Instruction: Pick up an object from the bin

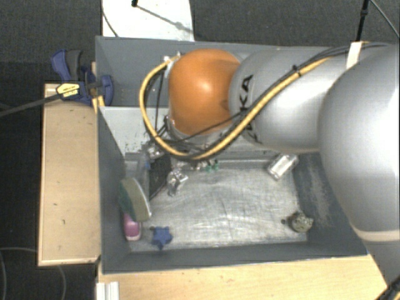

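My gripper [164,177] is low in the back left part of the bin, its dark body reaching down from under the arm. Just left of it and a little nearer the front, an oval grey-green pad [135,199] leans against the left wall. A pink and purple bottle-like thing [132,228] lies below the pad in the front left corner. A small blue piece [161,235] rests on the floor by the front wall. A tiny green thing [211,165] peeks out at the back, right of the gripper.
A silver cylinder [281,165] lies at the back right. A dark, round knobby thing [299,222] sits at the front right. The arm with its orange cover and yellow cable spans the bin's back from the right.
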### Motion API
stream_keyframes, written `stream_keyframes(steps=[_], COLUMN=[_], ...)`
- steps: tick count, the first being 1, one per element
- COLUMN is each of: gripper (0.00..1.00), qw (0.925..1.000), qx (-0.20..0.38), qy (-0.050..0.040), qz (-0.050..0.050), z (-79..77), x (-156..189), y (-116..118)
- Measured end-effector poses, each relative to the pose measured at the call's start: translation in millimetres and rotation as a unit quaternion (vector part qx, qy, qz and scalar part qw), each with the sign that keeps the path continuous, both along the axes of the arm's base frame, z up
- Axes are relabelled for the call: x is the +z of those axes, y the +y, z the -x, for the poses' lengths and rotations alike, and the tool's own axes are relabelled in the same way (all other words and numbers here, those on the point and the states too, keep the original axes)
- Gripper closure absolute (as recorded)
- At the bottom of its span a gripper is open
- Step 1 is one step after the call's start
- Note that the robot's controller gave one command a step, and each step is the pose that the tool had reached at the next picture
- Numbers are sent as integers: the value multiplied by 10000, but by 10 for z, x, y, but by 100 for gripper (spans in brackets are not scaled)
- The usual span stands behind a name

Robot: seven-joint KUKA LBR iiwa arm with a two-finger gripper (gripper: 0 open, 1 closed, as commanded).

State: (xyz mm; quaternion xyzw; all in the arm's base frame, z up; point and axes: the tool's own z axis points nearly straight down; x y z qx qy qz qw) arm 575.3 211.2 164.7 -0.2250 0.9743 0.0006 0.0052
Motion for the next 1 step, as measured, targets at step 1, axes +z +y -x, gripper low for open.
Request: stream_keyframes(steps=[1], gripper=[100], qw=[10000], qx=[-7], qy=[26], qz=[7], z=[-5], x=[33], y=[2])
